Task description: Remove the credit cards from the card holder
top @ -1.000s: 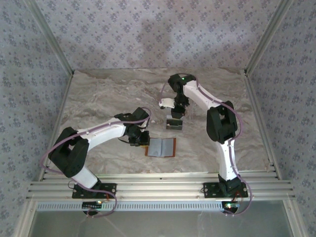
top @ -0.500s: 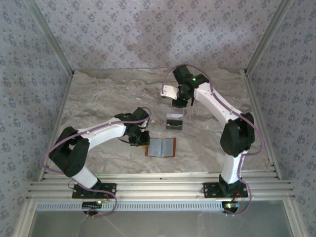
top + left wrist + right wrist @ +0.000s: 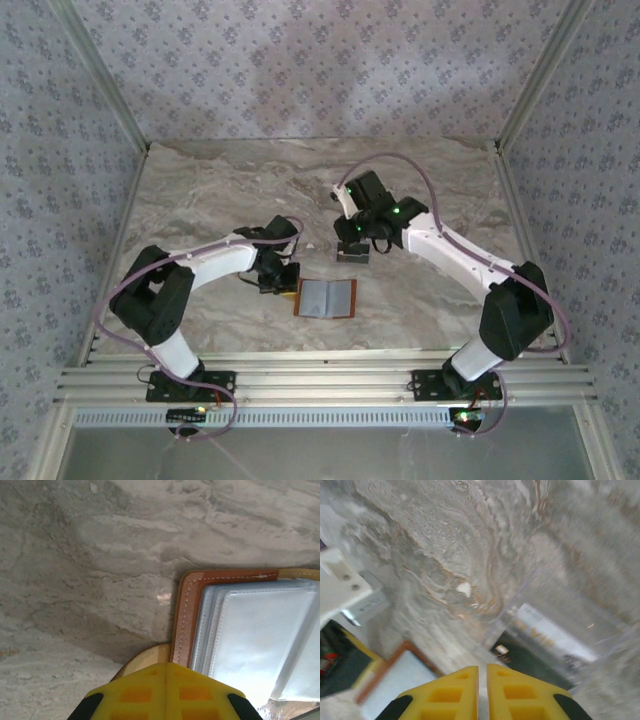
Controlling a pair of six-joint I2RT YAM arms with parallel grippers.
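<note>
The card holder (image 3: 326, 298) lies open on the table, brown leather with pale grey-blue lining (image 3: 250, 630), also seen in the right wrist view (image 3: 395, 680). My left gripper (image 3: 278, 277) is at its left edge, fingers (image 3: 165, 680) pressed together over a tan rim piece (image 3: 147, 657). Two credit cards, a white one with gold lettering (image 3: 552, 632) and a dark one (image 3: 530, 660), lie in the clear tray (image 3: 353, 252). My right gripper (image 3: 353, 232) hovers just behind the tray. Only a thin slit shows between its fingers (image 3: 455, 690), and nothing is held.
Marbled tabletop (image 3: 220, 190) runs to patterned walls at the back and sides. The clear tray's wall (image 3: 560, 592) stands just ahead of the right fingers. The left arm's white link (image 3: 340, 585) shows at the left of the right wrist view.
The right gripper swung toward the back of the table, then returned over the tray, its elbow moving out to the right and its jaws narrowing. The left gripper closed fully at the wallet's edge.
</note>
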